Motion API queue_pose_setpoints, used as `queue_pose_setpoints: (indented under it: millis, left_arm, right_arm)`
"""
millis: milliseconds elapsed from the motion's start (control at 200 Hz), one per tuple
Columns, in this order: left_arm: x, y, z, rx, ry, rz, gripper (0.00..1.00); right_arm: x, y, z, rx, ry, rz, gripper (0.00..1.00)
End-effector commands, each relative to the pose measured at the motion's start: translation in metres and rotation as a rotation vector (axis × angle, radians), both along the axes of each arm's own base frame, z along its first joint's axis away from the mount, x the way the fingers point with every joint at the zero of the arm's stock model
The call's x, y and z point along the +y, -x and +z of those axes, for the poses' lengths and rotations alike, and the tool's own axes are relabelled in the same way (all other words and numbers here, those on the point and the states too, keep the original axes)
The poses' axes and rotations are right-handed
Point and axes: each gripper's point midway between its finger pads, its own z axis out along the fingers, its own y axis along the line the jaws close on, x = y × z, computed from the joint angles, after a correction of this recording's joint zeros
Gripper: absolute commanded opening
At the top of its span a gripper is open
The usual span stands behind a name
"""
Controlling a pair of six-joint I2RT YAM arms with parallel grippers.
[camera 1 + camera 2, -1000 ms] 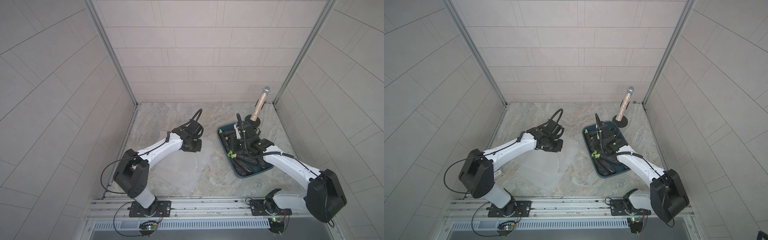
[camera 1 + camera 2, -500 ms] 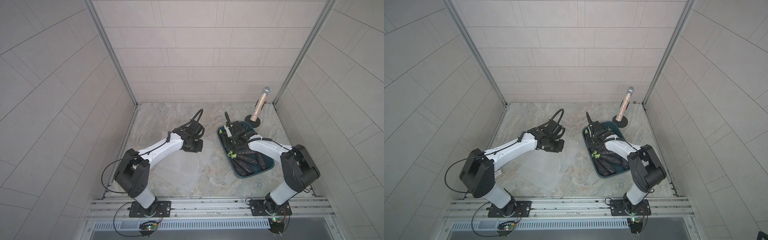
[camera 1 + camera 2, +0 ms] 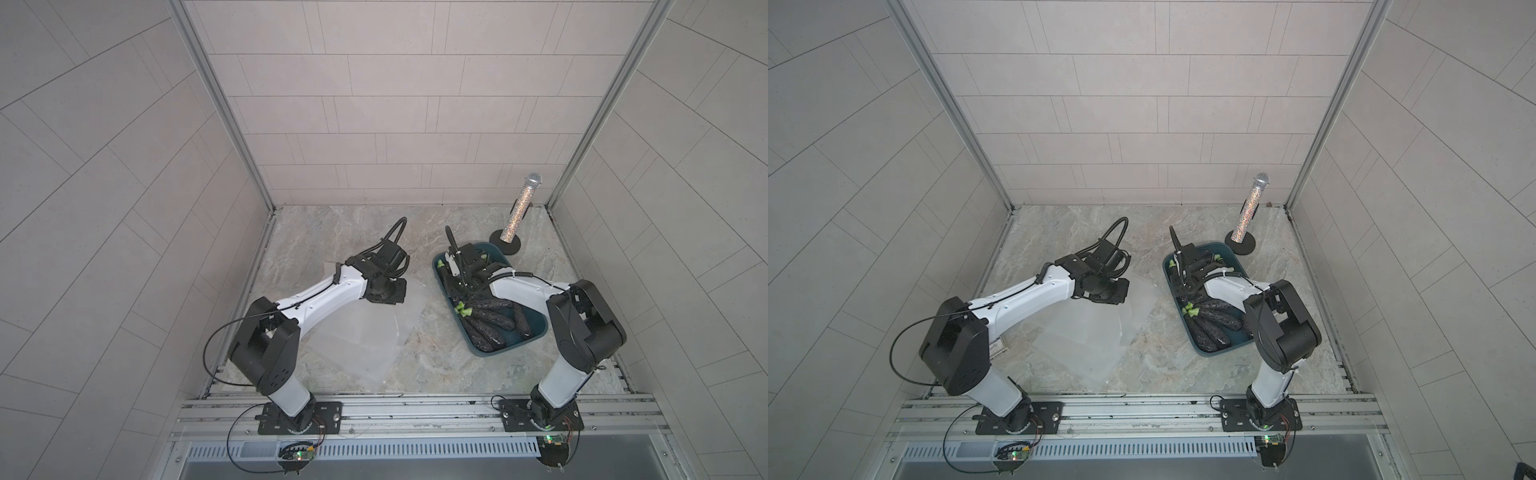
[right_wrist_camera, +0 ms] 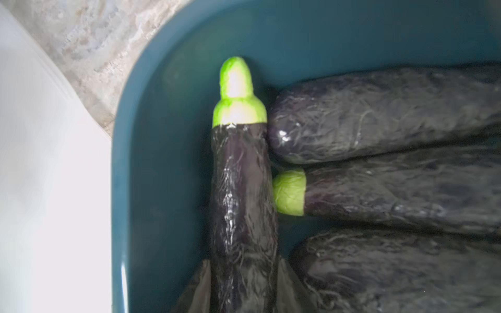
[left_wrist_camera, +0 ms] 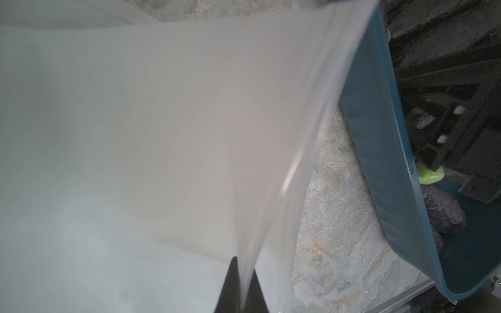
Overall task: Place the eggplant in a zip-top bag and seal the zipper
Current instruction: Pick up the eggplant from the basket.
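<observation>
Eggplant (image 4: 241,189): dark purple, glossy wrinkled skin, bright green cap. It lies in the teal tray (image 4: 151,162) along the tray's left wall, with the cap toward the far left corner. Right gripper (image 4: 244,261) straddles it around mid-body, below the cap, both fingers (image 4: 202,281) pressed against its sides, so it is grasped but not lifted clear. More eggplants (image 4: 379,113) lie side by side just beside it, and one green cap touches its side. In both top views the right gripper (image 3: 465,278) (image 3: 1187,278) is down in the far end of the tray (image 3: 536,332) (image 3: 1221,249) and hides the gripped eggplant. The rest of the eggplants (image 3: 486,316) (image 3: 1214,318) fill the near end. The tray sits askew on the right half of the worktop (image 3: 353,232), far corner close to the black base of a glitter-handled microphone (image 3: 517,212) (image 3: 1250,212) that stands upright by the far right corner. Zip-top bag (image 5: 162,135): clear and frosted, its edge pinched in the clenched left gripper (image 5: 242,271) and raised off the worktop near the tray's left wall. In the top views the left gripper (image 3: 388,293) (image 3: 1106,293) is near mid-worktop, and the bag (image 3: 374,332) (image 3: 1096,328) spreads toward the front edge over other overlapping clear sheets. A small white sticker (image 3: 998,347) shows by the left arm's lower link, but its print is too small to read.
</observation>
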Motion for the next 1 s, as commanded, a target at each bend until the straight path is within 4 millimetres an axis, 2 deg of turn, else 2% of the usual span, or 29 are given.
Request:
queue_pose_setpoints:
  millis: [0, 130, 305, 635, 831, 991]
  left_arm:
    - [-0.005, -0.004, 0.007, -0.023, 0.006, -0.008, 0.0]
    - [-0.004, -0.004, 0.006, -0.022, 0.006, -0.006, 0.0]
    - [-0.001, -0.003, 0.006, -0.026, -0.003, -0.002, 0.0]
    - [-0.001, -0.005, 0.008, -0.031, -0.003, 0.002, 0.0]
    - [-0.002, -0.009, 0.01, -0.029, -0.004, -0.001, 0.0]
    - [-0.002, -0.013, 0.011, -0.033, -0.004, 0.003, 0.0]
  right_arm:
    - [-0.002, 0.004, -0.009, 0.012, 0.015, 0.009, 0.3]
    - [-0.002, 0.002, -0.002, -0.003, 0.016, 0.012, 0.22]
    - [-0.002, 0.003, 0.005, -0.018, 0.007, 0.015, 0.18]
    - [-0.009, 0.005, 0.05, -0.106, 0.002, 0.011, 0.15]
    - [-0.009, 0.021, 0.084, -0.148, -0.039, 0.035, 0.14]
    - [0.011, 0.048, 0.108, -0.173, -0.144, 0.108, 0.13]
